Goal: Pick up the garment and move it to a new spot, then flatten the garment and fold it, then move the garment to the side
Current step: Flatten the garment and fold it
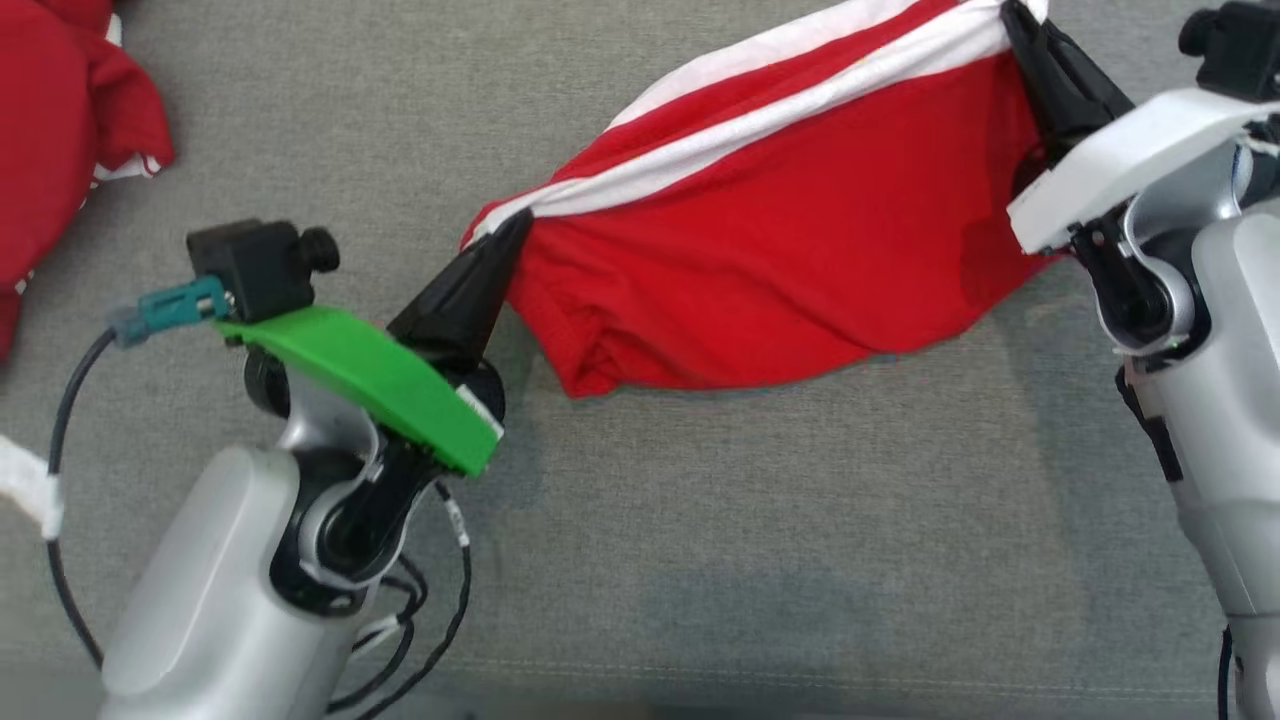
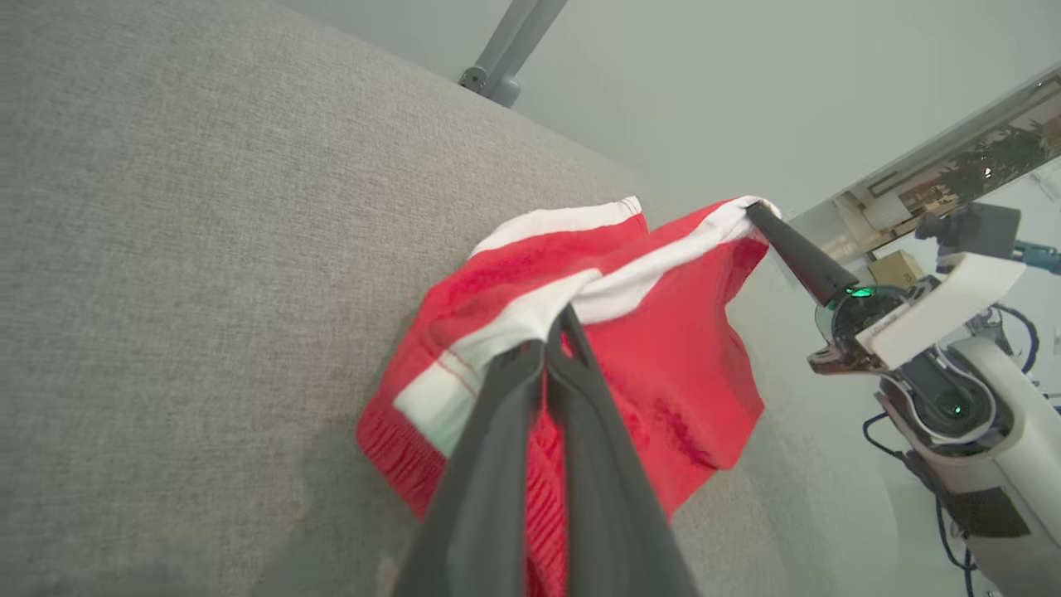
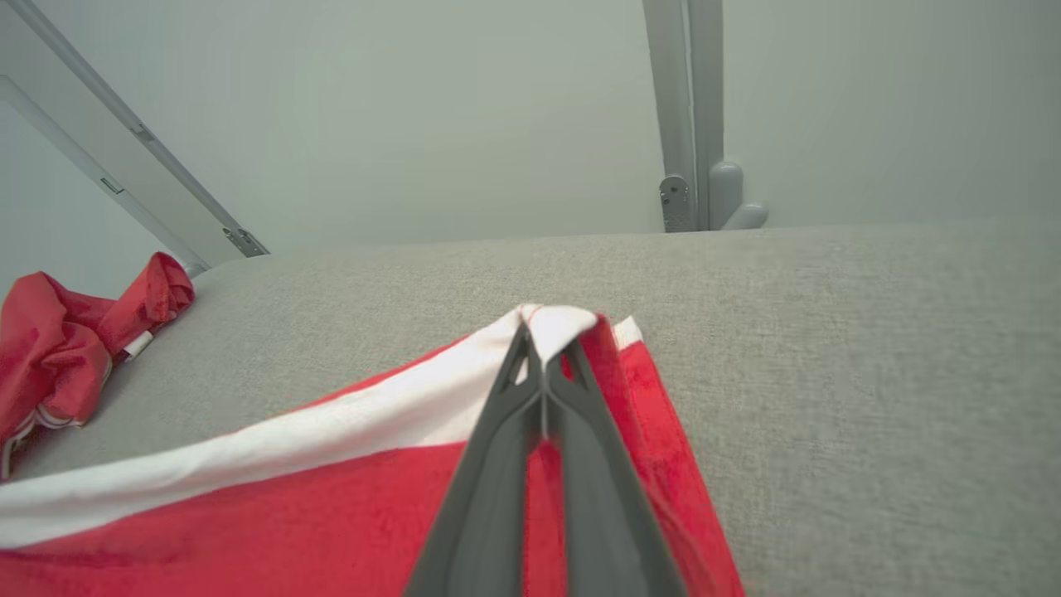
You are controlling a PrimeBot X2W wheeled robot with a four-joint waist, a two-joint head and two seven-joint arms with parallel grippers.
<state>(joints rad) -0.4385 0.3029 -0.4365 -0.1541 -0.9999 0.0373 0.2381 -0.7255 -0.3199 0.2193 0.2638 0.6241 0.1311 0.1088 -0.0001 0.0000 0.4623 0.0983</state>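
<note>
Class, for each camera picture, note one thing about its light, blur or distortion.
Head view: soft even light, with a faint shadow under the garment. Left wrist view: the left gripper blurs near the lens, and the room beyond looks washed out. Right wrist view: hazy, with the right gripper soft at the bottom.

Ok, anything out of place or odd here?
Nothing looks damaged. The garment hangs between the left gripper and right gripper, both shut on it. Only a second red garment lies crumpled at far left.
</note>
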